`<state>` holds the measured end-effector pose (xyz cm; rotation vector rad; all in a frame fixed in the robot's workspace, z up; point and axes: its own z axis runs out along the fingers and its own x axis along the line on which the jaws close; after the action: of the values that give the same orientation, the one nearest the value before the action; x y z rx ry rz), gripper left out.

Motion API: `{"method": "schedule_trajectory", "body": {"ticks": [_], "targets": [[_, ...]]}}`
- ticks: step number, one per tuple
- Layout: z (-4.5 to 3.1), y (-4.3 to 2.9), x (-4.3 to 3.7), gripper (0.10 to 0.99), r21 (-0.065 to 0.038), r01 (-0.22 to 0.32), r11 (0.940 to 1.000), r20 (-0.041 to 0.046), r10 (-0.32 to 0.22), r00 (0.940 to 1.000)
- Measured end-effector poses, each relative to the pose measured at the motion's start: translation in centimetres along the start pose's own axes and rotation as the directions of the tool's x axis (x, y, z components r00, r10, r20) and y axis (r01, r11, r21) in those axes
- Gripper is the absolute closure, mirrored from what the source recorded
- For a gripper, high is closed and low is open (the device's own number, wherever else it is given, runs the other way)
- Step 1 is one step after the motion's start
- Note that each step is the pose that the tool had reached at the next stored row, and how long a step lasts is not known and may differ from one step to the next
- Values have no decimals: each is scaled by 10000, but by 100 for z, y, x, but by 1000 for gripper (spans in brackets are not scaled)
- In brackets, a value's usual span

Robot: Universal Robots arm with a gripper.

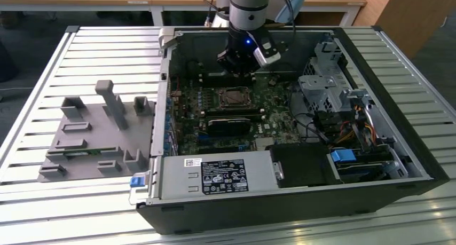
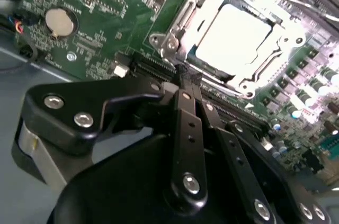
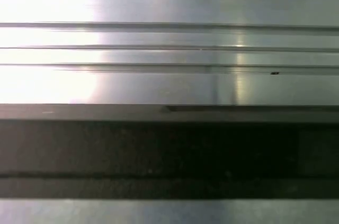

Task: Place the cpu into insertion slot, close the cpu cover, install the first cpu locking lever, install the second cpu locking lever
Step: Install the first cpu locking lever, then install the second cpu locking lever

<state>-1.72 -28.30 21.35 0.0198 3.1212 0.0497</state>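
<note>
Silvery metal marks the work site: the cpu cover (image 2: 233, 38) lies flat over the insertion slot (image 1: 234, 97), and through its square window I see the pale top of the cpu (image 2: 233, 36), seated. In the exterior view the socket sits at centre of the green motherboard (image 1: 235, 114) inside the open computer case (image 1: 399, 149), with my gripper (image 1: 238, 74) just beside it at 12 o'clock. In the second wrist view the gripper (image 2: 185, 83) has its black fingers (image 2: 183, 110) pressed together, pinching nothing, tips close to the socket's edge. I judge placement and cover done; whether either locking lever is latched I cannot tell.
</note>
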Motion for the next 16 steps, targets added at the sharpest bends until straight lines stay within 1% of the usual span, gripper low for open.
{"method": "schedule_trajectory", "body": {"ticks": [8,16], "targets": [[-3,-64,-1,980,2,-1,10000,-1,1,10000],[-4,-100,-2,980,2,-1,10000,-1,1,10000]]}}
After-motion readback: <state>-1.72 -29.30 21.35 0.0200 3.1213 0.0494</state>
